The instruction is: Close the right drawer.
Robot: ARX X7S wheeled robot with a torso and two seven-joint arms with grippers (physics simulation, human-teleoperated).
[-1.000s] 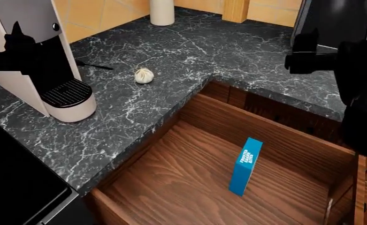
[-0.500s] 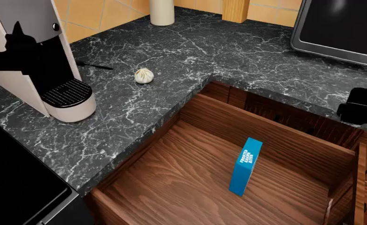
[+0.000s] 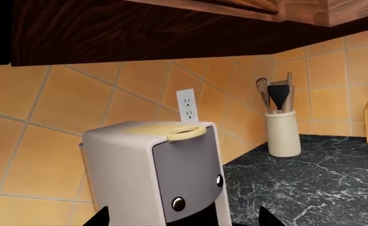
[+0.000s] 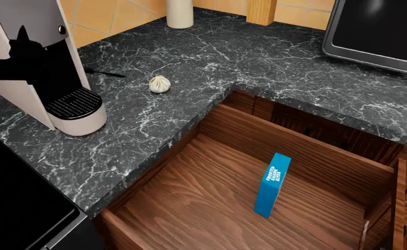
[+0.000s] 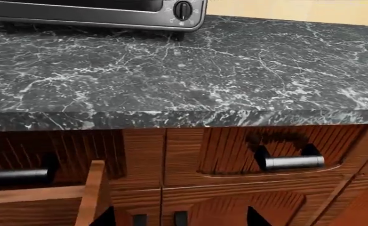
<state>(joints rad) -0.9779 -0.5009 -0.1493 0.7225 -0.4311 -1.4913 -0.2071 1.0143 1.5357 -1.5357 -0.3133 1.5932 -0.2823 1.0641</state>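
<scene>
Right drawer (image 4: pixel 211 208) wide open, seemingly fully.

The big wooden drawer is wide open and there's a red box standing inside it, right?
Almost. The right drawer is wide open and a box stands inside it, but the box is blue with white letters, not red. The head view shows this.

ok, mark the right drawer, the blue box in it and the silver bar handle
right drawer (image 4: pixel 203 203), head view, bare wooden floor.
blue box (image 4: pixel 273 184), head view, broad printed face.
silver bar handle (image 5: pixel 294 162), right wrist view, middle of bar.
</scene>
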